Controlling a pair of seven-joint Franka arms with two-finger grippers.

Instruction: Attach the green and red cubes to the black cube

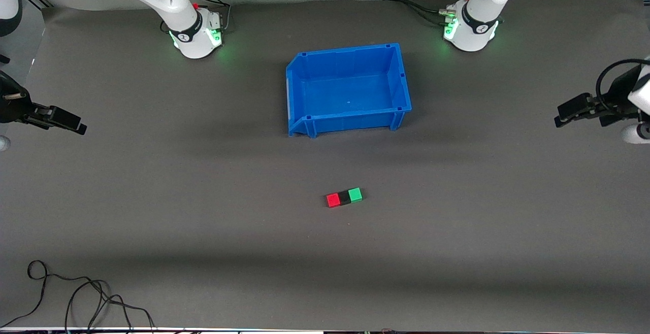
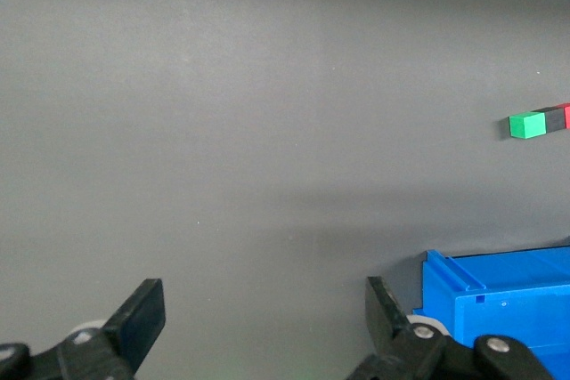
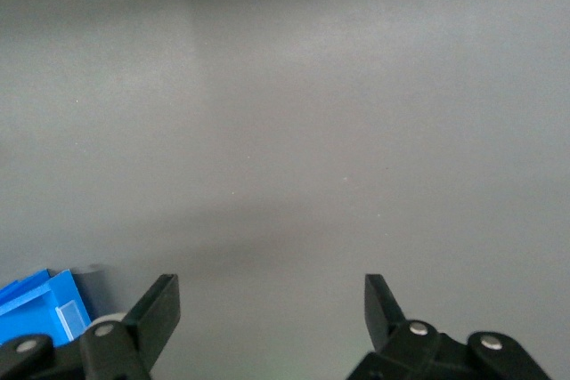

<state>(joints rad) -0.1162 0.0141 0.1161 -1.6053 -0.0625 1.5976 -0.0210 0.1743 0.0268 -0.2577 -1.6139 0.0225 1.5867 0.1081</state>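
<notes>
Cubes sit joined in one row on the table [image 1: 152,197], mid-table and nearer the front camera's edge than the blue bin [image 1: 350,89]. Black cube [image 1: 345,197] is in the middle, red cube [image 1: 333,200] touching it on the side toward the right arm's end, green cube [image 1: 355,194] touching it on the side toward the left arm's end. Row lies slightly skewed to the table edge.

Left gripper [image 1: 558,119] hangs over the left arm's end of the table, jaws spread wide, holding nothing. Left wrist view shows its fingers [image 2: 138,322] far apart, bin corner just beside one finger, cube row well apart.

Right gripper [image 1: 81,128] hangs over the right arm's end of the table, jaws also wide, nothing between them. Both grippers are well clear of the cubes.

Loose cable [image 1: 76,293] lies at the front corner toward the right arm's end.
</notes>
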